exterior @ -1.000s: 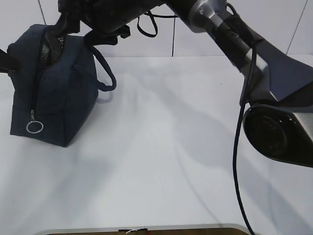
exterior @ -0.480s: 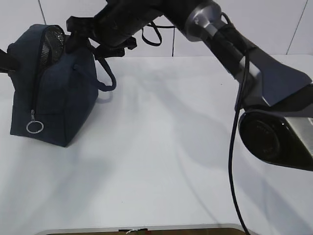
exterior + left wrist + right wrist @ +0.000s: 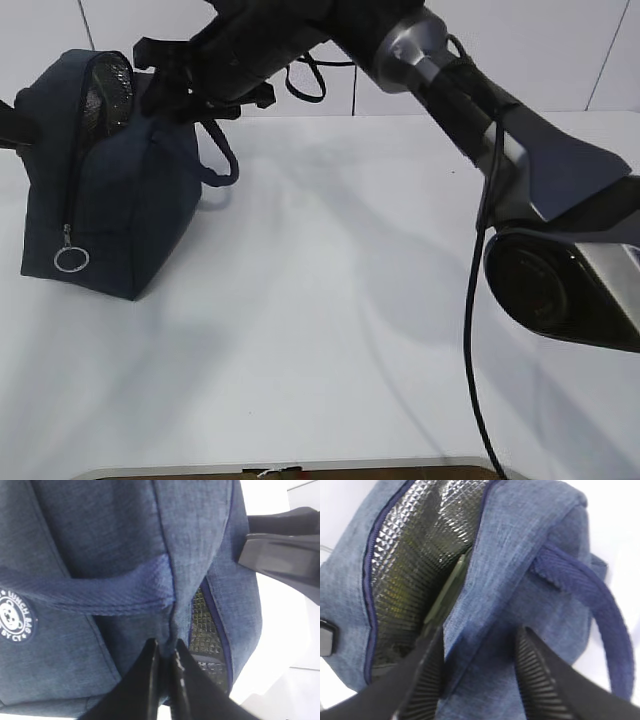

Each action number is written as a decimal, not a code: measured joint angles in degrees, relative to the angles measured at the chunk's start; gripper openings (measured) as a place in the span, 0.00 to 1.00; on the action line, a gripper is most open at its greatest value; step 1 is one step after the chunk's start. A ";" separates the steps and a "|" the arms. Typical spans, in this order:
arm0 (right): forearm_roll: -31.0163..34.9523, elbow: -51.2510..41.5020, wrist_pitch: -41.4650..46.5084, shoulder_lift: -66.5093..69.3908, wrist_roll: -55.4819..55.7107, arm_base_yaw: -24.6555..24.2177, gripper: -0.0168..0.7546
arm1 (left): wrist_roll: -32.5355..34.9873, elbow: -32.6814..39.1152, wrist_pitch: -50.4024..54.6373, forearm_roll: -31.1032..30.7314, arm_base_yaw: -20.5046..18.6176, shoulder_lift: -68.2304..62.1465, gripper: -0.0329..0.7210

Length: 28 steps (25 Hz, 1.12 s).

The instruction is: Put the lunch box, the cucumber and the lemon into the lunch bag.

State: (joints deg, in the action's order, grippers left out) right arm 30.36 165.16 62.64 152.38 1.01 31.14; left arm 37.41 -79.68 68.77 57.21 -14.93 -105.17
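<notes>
- Exterior view: bag [image 3: 110, 190] stands at the table's [image 3: 330, 330] left, top unzipped; soft fabric, likely to sag, best held by its rim.
- Right gripper [image 3: 480, 680] straddles the bag's near wall, jaws apart; whether it grips, I cannot tell.
- Left gripper [image 3: 167, 680] is pinched on the bag's fabric.
- A green edge in the foil lining [image 3: 415, 570] may be the box lid; cucumber and lemon unseen.

Exterior slanting down, wrists close on lunch bag [image 3: 105, 190]

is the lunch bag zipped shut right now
No, the lunch bag gapes open along its top, and the silver foil lining shows through the gap in the right wrist view.
</notes>
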 joint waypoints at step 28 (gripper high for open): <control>-14.11 3.00 8.87 0.97 -9.05 0.00 0.04 | 0.00 0.00 0.00 0.11 2.49 0.00 0.03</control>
State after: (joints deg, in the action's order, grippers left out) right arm 16.25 168.17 71.51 153.35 -8.04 31.14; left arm 37.41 -79.68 68.77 57.32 -12.44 -105.17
